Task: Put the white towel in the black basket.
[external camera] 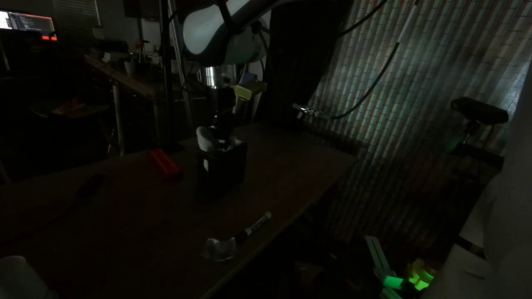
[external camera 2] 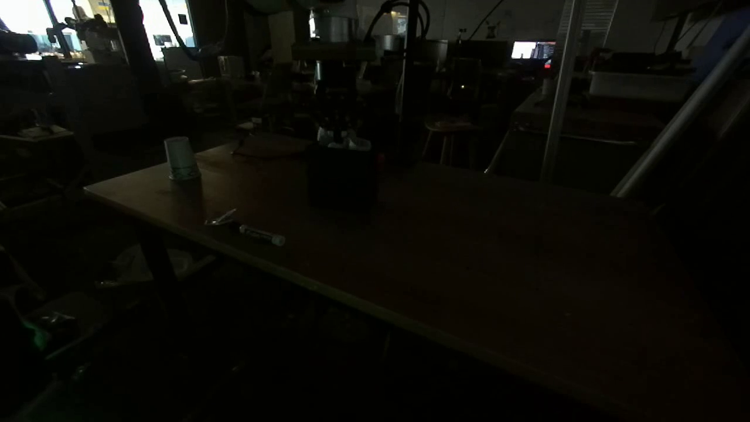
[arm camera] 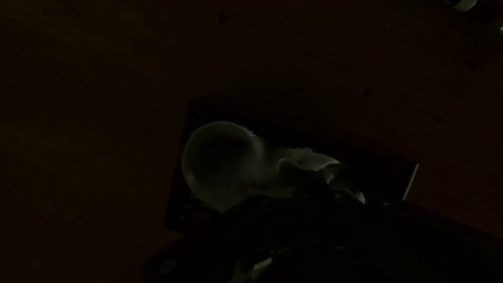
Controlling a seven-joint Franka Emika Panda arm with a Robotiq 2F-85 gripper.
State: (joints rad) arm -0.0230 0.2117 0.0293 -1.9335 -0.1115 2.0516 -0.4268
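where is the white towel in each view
In an exterior view: white towel, left of centre, near mid-height.
In an exterior view: white towel, slightly left of centre, upper half.
Wrist view: white towel, near centre, partly hidden.
Shared landmark: black basket, white towel at its opening.

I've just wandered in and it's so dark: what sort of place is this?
Probably a robotics lab or workshop: a robot arm hangs over a table, a camera-like device is mounted nearby, and a screen glows behind.
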